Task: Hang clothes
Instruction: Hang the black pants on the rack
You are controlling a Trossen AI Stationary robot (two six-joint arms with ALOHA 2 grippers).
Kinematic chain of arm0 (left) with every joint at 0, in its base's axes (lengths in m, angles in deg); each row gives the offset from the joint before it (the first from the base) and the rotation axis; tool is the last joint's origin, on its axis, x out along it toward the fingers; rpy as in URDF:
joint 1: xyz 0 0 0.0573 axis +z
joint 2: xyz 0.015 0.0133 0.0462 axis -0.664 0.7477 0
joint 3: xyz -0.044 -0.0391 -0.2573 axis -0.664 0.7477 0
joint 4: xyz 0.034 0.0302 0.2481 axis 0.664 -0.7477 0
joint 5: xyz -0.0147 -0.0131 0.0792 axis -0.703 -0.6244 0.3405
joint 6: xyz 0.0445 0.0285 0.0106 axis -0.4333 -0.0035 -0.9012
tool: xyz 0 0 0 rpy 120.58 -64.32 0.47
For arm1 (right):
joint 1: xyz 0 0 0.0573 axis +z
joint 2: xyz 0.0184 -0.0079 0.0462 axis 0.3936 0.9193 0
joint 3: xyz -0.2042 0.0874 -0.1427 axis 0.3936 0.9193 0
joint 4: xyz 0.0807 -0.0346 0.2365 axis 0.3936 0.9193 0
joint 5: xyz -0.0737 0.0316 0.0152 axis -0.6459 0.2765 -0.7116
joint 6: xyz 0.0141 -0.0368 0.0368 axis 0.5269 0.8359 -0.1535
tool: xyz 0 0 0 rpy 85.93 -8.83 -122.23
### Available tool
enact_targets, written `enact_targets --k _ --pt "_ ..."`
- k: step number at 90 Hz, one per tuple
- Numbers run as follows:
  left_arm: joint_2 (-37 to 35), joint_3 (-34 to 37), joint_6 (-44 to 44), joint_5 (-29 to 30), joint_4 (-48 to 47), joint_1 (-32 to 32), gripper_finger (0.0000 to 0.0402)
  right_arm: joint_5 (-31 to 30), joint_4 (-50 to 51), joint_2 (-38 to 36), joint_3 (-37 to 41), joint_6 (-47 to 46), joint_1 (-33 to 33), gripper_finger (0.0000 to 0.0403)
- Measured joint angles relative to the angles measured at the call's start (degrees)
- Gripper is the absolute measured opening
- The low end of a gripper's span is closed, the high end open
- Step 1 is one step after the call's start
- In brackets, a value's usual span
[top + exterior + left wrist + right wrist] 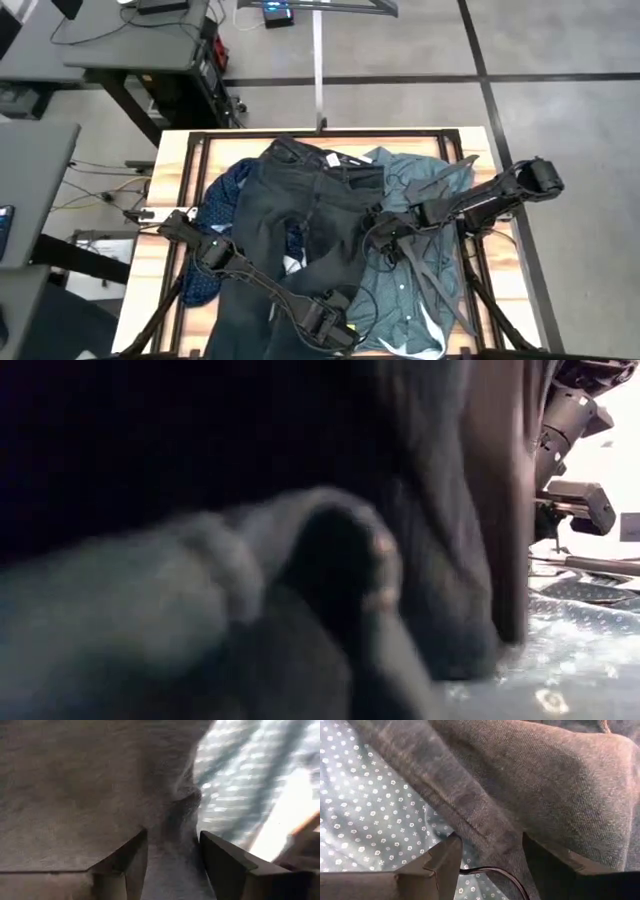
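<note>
The long dark charcoal jeans [290,215] lie spread down the middle of the table, over a navy shirt [222,200] on their left and a teal-green shirt [420,290] with small pale dots on their right. My left gripper [335,325] is down at the jeans' leg end near the table's front edge, open over dark cloth [172,845]. My right gripper [375,228] is at the jeans' right edge, where it overlaps the teal shirt [365,805], open over that edge. In the low view, dark cloth [250,560] fills most of the picture. My left gripper has its two fingers apart over a raised ridge of the jeans' cloth [175,820], near the leg end; one layer or several, I cannot tell. The cloth around it lies on the table. My right gripper has the jeans' seamed side edge [485,832] between its two fingers [442,860], the seam running slantwise through the gap. The edge lies over the dotted teal shirt. A thin black wire [495,870] curves between the fingers' bases.
A black frame rail [190,190] runs round the table top. A pale upright pole [318,70] stands behind the far edge. Dark thin bars [435,275] lie across the teal shirt. Desks with cables [130,60] stand off to the far left.
</note>
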Motion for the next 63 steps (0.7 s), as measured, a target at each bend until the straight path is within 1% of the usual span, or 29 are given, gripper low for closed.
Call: enact_targets --k 10,16,23,33,37,50,63 --pt "0.36 -0.12 2.58 -0.29 -0.53 0.26 0.0159 0.03 0.53 0.0 0.0 0.0 0.26 0.0195" --pt "0.36 -0.12 3.29 -0.42 -1.09 0.26 0.0145 0.19 0.74 0.0 0.0 0.0 0.24 0.0195" --pt "0.36 -0.12 3.98 -0.39 -1.27 0.26 0.0107 0.69 1.08 0.0 0.0 1.16 0.41 0.0195" --pt "0.32 -0.44 4.3 -0.4 -1.54 0.13 0.0028 0.89 1.61 0.01 0.0 5.6 0.66 0.0195" --pt "0.32 -0.54 4.62 -0.39 -1.15 -0.01 0.0012 0.91 1.39 0.32 0.0 6.29 1.1 0.0195" --pt "-0.35 -0.52 7.18 -0.42 -1.33 -0.51 0.0003 1.04 -2.48 2.27 0.0 5.95 1.72 0.0195" --pt "-0.79 -0.54 9.53 -0.42 -1.4 -1.33 0.0002 0.6 -5.19 5.79 -0.02 6.23 2.4 0.019"
